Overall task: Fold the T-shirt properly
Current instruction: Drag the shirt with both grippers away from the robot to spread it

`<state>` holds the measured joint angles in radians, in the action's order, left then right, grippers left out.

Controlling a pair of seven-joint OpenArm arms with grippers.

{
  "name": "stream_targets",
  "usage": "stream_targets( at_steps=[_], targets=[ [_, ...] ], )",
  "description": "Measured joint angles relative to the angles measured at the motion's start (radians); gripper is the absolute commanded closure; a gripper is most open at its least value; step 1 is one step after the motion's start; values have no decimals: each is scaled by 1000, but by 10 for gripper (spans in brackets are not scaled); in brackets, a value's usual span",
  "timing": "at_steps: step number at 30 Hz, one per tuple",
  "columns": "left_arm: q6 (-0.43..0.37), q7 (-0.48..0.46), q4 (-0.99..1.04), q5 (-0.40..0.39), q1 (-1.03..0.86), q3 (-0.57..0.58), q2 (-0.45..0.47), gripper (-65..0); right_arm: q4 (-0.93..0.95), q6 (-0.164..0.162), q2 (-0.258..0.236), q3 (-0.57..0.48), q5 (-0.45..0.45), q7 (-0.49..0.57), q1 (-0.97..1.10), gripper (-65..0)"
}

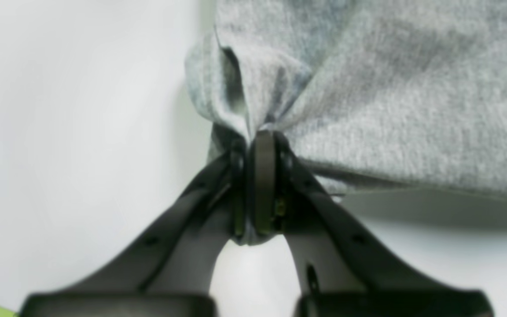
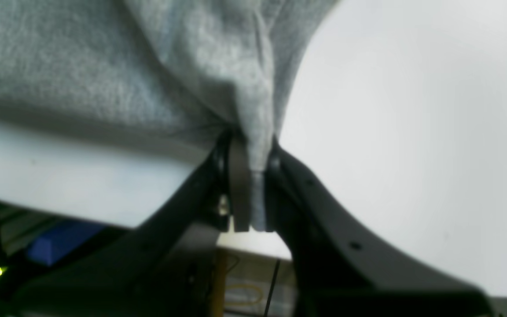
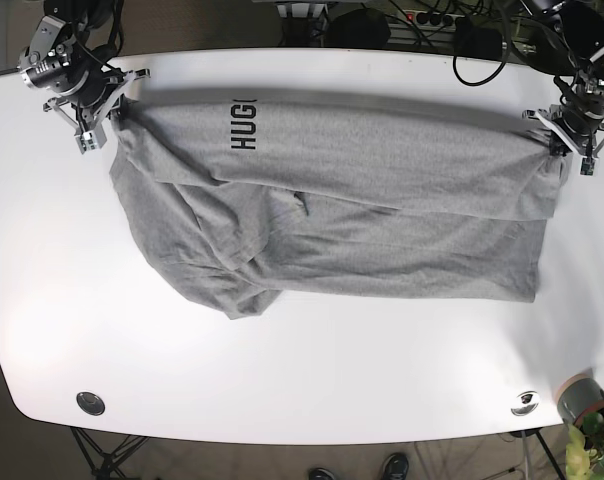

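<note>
- Left tool [image 1: 260, 185]: clenched on a bunched corner of the grey T-shirt [image 1: 394, 97], fabric pinched between the jaws.
- Right tool [image 2: 249, 189]: clenched on another gathered fold of the same garment, above the desk edge.
- T-shirt lies on the white desk [image 3: 302, 390], partly folded, its upper layer stretched between the two tools at the far corners.
- Black lettering [image 3: 243, 125] shows near the right tool's end.

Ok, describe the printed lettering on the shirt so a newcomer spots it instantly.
Start at the white table and find the grey T-shirt stretched across it. Near the right gripper, on the folded upper layer, sits dark lettering running sideways, the only print on plain fabric.
</note>
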<state>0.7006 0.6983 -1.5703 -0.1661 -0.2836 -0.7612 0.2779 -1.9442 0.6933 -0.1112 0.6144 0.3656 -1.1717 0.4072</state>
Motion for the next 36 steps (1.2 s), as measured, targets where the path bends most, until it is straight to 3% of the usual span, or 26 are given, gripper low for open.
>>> stream_targets(
  at_steps=[3, 5, 9, 13, 16, 21, 27, 29, 32, 36],
  targets=[
    [2, 0, -2, -3, -32, 0, 11, -8, 0, 0, 1, 0, 2, 0, 25, -30],
    [3, 2, -3, -3, -47, -4, 15, -57, 0, 0, 1, 0, 2, 0, 40, -52],
    [4, 5, -3, -1, -57, -30, 13, -232, 0, 0, 3, 1, 1, 0, 54, -182],
    [-4, 4, -5, 8, -63, -73, 18, -346, 0, -1, 9, 6, 13, -3, 69, -315],
    [-3, 5, -5, 7, -63, -77, 21, -350, -1, 0, 23, 29, 62, -3, 70, -365],
    [0, 12, -26, -10, -53, -106, 39, -350, -28, 3, 21, 98, 114, -3, 70, -376],
    [-3, 4, -146, -174, -26, -139, 48, -350, -36, 3, -5, 171, 210, -11, 39, -376],
    [-1, 0, -152, -192, -4, -119, 44, -350, -36, 3, -25, 170, 237, -11, 27, -374],
    [-3, 16, -147, -134, 36, -24, 41, -343, -36, 3, -36, 158, 302, -10, -11, -373],
    [-2, -8, -147, -80, 58, 76, -9, -275, -36, 3, -35, 75, 315, -11, -43, -371]
  ],
)
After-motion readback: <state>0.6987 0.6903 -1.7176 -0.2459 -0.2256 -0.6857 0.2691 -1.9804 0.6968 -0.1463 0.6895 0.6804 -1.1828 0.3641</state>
